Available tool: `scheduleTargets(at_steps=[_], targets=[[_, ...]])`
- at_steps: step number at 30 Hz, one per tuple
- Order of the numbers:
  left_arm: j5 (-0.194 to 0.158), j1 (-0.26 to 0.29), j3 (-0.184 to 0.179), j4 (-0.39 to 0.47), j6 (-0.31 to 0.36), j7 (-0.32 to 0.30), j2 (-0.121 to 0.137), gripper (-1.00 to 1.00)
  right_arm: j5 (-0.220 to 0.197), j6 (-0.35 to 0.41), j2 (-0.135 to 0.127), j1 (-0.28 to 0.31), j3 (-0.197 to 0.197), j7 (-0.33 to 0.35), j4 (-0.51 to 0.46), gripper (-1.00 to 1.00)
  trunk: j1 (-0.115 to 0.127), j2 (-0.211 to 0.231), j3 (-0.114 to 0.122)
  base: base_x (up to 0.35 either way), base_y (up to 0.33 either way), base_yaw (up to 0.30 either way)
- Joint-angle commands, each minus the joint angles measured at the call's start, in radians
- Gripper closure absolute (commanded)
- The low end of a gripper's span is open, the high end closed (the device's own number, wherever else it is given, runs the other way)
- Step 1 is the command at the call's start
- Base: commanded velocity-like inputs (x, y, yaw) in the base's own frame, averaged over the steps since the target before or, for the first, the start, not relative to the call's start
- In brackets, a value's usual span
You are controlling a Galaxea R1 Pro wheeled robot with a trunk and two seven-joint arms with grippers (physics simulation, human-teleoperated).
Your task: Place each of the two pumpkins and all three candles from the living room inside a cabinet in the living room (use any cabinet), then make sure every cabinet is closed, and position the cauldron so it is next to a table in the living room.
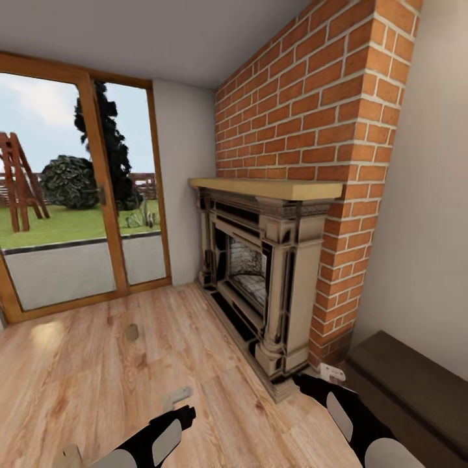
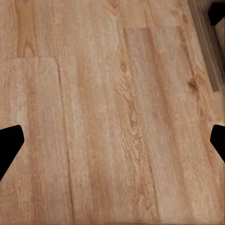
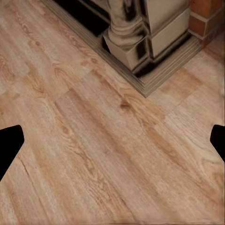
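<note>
Above the plank floor [image 1: 97,377], both arms hang low, fingers [image 2: 9,145] spread.

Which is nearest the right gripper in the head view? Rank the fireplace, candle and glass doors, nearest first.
1. Fireplace: its base corner sits just ahead of the right gripper, to its left.
2. Candle: on the floor, farther left, mid-room.
3. Glass doors: at the far wall, left.
</note>
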State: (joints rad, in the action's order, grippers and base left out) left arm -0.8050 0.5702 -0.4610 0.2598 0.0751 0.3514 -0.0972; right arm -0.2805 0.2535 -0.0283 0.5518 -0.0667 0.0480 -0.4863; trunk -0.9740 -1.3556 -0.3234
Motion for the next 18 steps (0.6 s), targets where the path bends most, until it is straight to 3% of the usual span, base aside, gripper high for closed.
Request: scheduleTargets(at_steps=[1,18], targets=[[-0.005,0.0,-0.008,0.003,0.005,0.008,0.001,-1.0,-0.003,0.006,0.001,0.0,-0.005,0.004,-0.001,-1.0,0.0,-0.001,-0.001,-0.167,0.153,-0.289],[-0.006,0.0,-0.008,0.003,0.005,0.007,0.002,-1.0,-0.003,0.006,0.002,0.0,-0.005,0.004,-0.001,-1.0,0.0,-0.001,-0.001,-0.039,0.052,-0.289]])
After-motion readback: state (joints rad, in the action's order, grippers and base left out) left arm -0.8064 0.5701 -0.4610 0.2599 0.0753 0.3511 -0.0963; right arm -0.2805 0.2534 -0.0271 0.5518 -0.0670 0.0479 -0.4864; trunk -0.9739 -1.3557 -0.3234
